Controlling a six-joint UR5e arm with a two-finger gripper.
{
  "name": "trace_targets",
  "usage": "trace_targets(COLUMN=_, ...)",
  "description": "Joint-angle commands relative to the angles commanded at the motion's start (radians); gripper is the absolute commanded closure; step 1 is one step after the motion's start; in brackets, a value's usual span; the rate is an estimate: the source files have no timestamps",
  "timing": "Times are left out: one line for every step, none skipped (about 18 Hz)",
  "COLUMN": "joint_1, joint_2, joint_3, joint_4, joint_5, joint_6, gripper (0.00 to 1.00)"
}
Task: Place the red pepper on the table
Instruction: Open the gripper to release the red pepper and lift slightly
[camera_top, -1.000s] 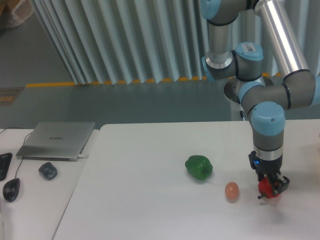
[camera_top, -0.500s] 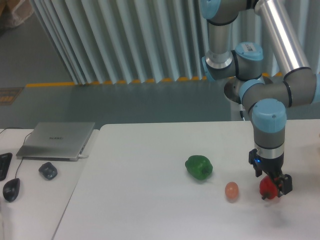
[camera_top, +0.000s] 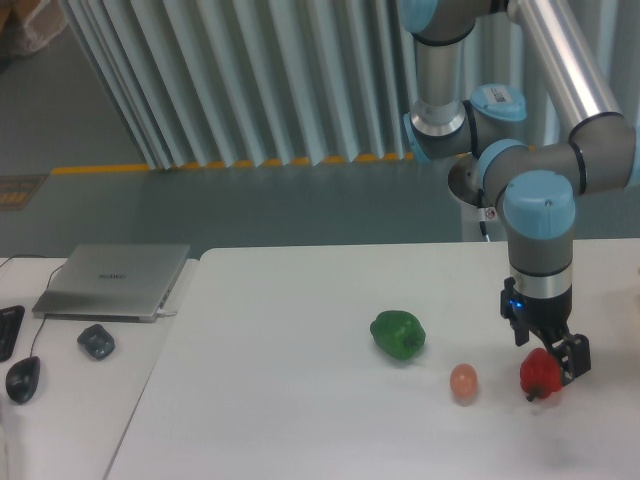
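- Behind the scene ran a wall of pale ribbed panels (camera_top: 250, 80) above a grey floor with a yellow-orange stripe (camera_top: 200, 165), and in front of that lay the white table (camera_top: 300, 400).
- At the right side of the table the gripper (camera_top: 545, 365) pointed straight down, its dark fingers open above the pepper (camera_top: 539, 374).
- That red pepper lay on the table with a small dark stem sticking out at its lower left.
- A faint shadow lay on the table below and to the right of the pepper.
- Above the gripper rose the arm (camera_top: 540, 230), with a grey wrist, light-blue joint caps and a small blue light near the gripper mount; a silver tube ran up to the top right corner.
- Just to the left of the red pepper lay a small orange-pink egg (camera_top: 463, 382), apart from it.
- Further left and a little farther back sat the green pepper (camera_top: 398, 334), near the egg but not touching it.
- Well to the left, on the adjoining desk (camera_top: 70, 400), lay a closed silver laptop (camera_top: 113, 281).
- Before the laptop sat a small dark grey object (camera_top: 96, 341), and near the left edge a black mouse (camera_top: 22, 378) with its cable.
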Motion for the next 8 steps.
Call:
trace_targets(joint_1=-0.008, joint_2=0.017, joint_3=0.002, joint_4=-0.047, joint_5=0.002, joint_6=0.058, gripper=0.00)
trace_targets(joint_1=-0.011, joint_2=0.029, joint_3=0.002, joint_4=-0.078, joint_5=0.000, joint_6=0.087, gripper=0.00)
trace_targets(joint_1=-0.020, joint_2=0.038, joint_3=0.002, joint_4=-0.100, joint_5=-0.002, joint_6=0.097, gripper=0.00)
trace_targets(joint_1=-0.034, joint_2=0.058, joint_3=0.002, joint_4=-0.132, joint_5=-0.003, joint_6=0.098, gripper=0.00)
trace_targets(joint_1=-0.038, joint_2=0.066, joint_3=0.002, joint_4=-0.150, joint_5=-0.003, joint_6=0.100, gripper=0.00)
trace_targets(joint_1=-0.043, joint_2=0.069, joint_3=0.003, joint_4=-0.163, joint_5=-0.005, joint_6=0.101, gripper=0.00)
trace_targets(joint_1=-0.043, joint_2=0.071, joint_3=0.005, joint_4=-0.175, joint_5=-0.005, joint_6=0.108, gripper=0.00)
trace_targets(joint_1=-0.044, joint_2=0.069, joint_3=0.005, joint_4=-0.181, joint_5=-0.005, joint_6=0.114, gripper=0.00)
